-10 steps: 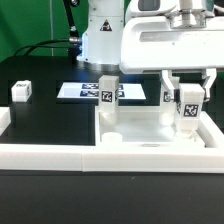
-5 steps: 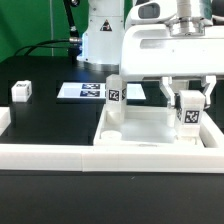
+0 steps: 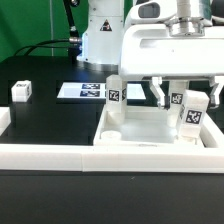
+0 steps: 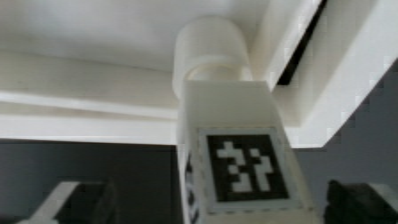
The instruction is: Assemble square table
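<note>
Two-finger gripper (image 3: 187,99) has let go. A second ago its fingers (image 3: 161,95) were clamped on the small white tagged plastic leg (image 3: 193,118) at the corner of the white square plastic tabletop (image 3: 106,128) on the exterior view's right. Now they've spread and stand clear of the leg on both sides. The leg's tag also sits a touch lower toward the tabletop than before.
</note>
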You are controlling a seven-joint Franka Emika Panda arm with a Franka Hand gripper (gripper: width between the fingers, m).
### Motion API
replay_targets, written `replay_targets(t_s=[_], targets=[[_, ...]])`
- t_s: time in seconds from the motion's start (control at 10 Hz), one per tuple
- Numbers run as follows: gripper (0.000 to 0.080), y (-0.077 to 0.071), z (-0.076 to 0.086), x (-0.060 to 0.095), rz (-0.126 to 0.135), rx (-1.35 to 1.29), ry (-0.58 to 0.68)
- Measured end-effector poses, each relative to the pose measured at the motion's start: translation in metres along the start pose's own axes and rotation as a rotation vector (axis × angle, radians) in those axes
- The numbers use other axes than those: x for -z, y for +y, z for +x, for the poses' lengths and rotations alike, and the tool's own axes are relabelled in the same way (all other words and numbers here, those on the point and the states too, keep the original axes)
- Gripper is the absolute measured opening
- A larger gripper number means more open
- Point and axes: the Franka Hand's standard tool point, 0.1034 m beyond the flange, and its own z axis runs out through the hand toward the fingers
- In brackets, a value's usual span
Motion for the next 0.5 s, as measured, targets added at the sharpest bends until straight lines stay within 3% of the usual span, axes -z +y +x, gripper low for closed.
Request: replay_targets(t_s=[0.1,0.5], targets=[[0.063,0.0,0.0,0.0,0.0,0.006,0.0],[0.0649,0.0001,-0.0001,-0.0001,0.0,0.028,0.0]])
